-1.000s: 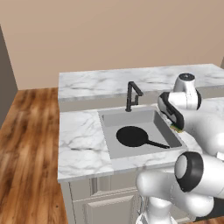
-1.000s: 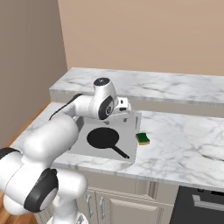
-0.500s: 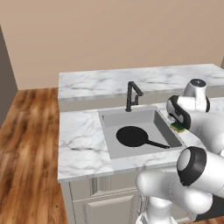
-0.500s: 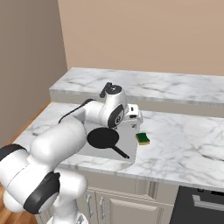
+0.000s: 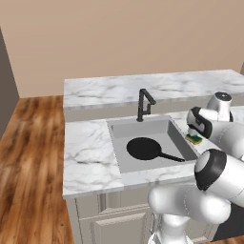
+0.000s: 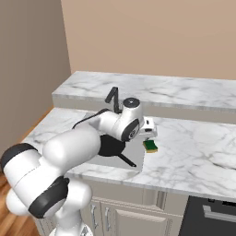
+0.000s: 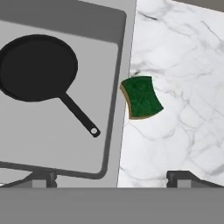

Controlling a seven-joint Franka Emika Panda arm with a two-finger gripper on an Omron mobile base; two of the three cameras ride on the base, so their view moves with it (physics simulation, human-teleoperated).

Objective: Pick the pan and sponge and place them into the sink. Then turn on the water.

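While the gripper (image 7: pixel 113 177) hangs above the counter (image 7: pixel 183 87) edge, its jaws stand spread wide, grasping nothing. Pan (image 7: pixel 37 68) lies flat in the sink (image 7: pixel 52 148), handle running along the basin floor toward the wall nearest the sponge (image 7: pixel 142 97). Sponge rests green side up on the counter just beside the sink rim.

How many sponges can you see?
1. The sponge lies green side up on the marble counter, right beside the sink edge. None shows elsewhere, though the arm hides some counter.
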